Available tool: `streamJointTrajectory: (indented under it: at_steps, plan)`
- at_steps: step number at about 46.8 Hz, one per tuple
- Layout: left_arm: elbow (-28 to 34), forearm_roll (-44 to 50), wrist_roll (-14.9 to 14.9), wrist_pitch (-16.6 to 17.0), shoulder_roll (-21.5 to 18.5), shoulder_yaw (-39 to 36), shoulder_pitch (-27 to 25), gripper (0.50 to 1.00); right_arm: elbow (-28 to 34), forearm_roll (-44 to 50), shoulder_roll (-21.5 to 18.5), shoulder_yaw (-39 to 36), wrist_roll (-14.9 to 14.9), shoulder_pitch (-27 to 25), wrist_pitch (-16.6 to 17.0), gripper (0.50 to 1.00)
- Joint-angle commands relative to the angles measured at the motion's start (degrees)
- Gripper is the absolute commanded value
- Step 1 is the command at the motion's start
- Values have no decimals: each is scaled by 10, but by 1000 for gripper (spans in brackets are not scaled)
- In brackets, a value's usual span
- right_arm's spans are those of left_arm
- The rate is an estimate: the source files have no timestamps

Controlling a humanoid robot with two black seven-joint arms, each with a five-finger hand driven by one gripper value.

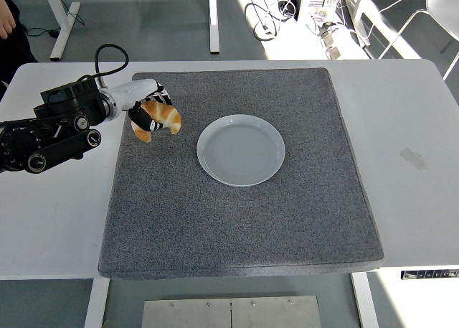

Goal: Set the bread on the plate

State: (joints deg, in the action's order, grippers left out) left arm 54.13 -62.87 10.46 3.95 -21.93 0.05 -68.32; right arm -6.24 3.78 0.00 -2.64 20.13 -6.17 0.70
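Note:
A golden-brown croissant-shaped bread (159,119) is held in my left hand (147,111), whose black fingers are curled around it. It hangs over the left part of the grey mat (244,199), seemingly lifted a little off it. A pale round plate (241,150) lies on the mat to the right of the bread, with nothing on it. My left arm comes in from the left edge across the white table. The right arm does not show.
The white table (409,127) extends past the mat on both sides. A person's hand (6,19) shows at the top left corner, beyond the table. Cables and desk legs lie on the floor behind the table.

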Motion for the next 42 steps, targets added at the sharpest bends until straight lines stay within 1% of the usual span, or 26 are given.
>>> streamJointTrajectory:
  at_steps: [1, 14, 22, 27, 29, 33, 42]
  plan:
    - [1, 1, 0, 0, 0, 2, -4, 524, 0, 0, 0, 0, 0, -1, 0, 1000]
    - [11, 2, 0, -3, 9, 28, -23, 524, 0, 0, 0, 0, 0, 0, 0, 1000]
    - [25, -1, -1, -4, 27, 35, -37, 524, 0, 0, 0, 0, 0, 0, 0, 1000]
    - [38, -1, -2, -4, 32, 49, -37, 524, 0, 0, 0, 0, 0, 0, 0, 1000]
    - [42, -1, -3, -3, 40, 50, -37, 525, 0, 0, 0, 0, 0, 0, 0, 1000]
    - [43, -1, -3, -3, 58, 54, -36, 525, 0, 0, 0, 0, 0, -1, 0, 1000]
    - [44, -2, -8, -3, 72, 54, -31, 525, 0, 0, 0, 0, 0, 0, 0, 1000]
